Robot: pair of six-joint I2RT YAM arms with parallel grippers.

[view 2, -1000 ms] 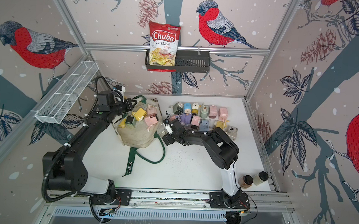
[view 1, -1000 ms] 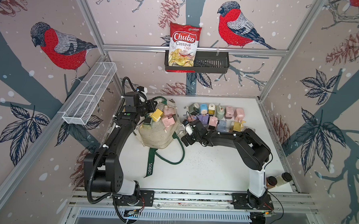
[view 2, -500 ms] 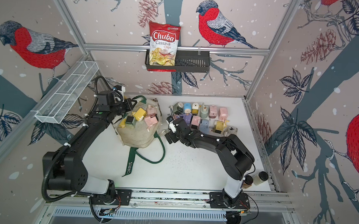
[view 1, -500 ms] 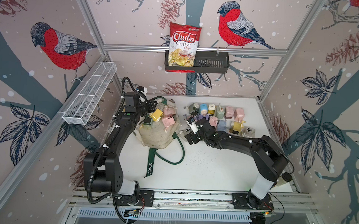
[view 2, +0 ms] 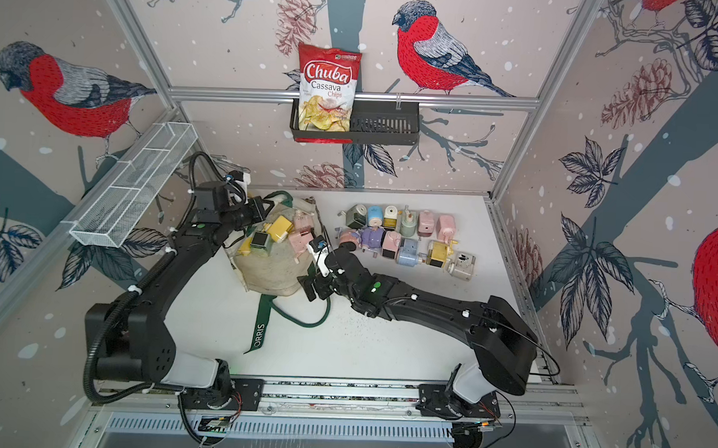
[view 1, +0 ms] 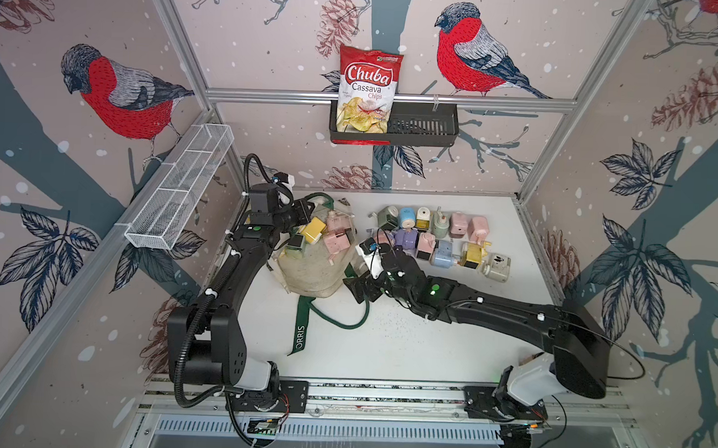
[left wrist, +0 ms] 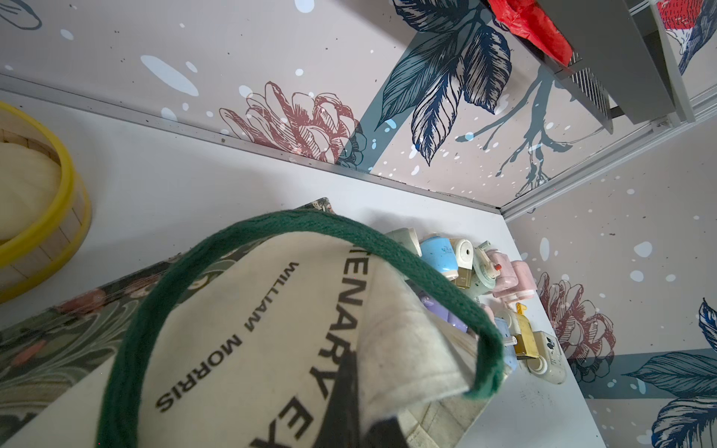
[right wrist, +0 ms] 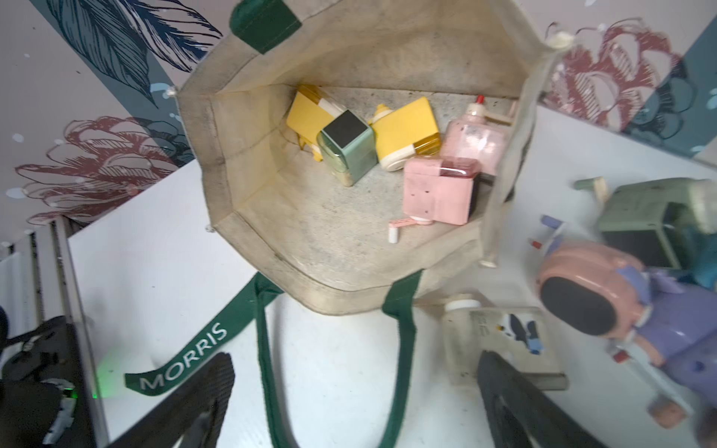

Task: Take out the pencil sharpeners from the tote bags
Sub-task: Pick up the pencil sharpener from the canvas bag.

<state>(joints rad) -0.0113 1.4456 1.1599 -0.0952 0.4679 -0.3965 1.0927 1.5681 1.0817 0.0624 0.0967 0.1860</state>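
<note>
Our left tool (view 1: 306,212) clamps the tote (view 1: 309,273) rim; we should drop our empty, wide-open right tool (right wrist: 357,399) squarely onto the mid-frame pink sharpener (right wrist: 438,194)

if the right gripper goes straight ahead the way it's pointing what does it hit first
Most likely the near lip of the tote: the open right gripper faces its mouth. Clearing that, the pink sharpener inside. Its height above the lip is unclear.
</note>
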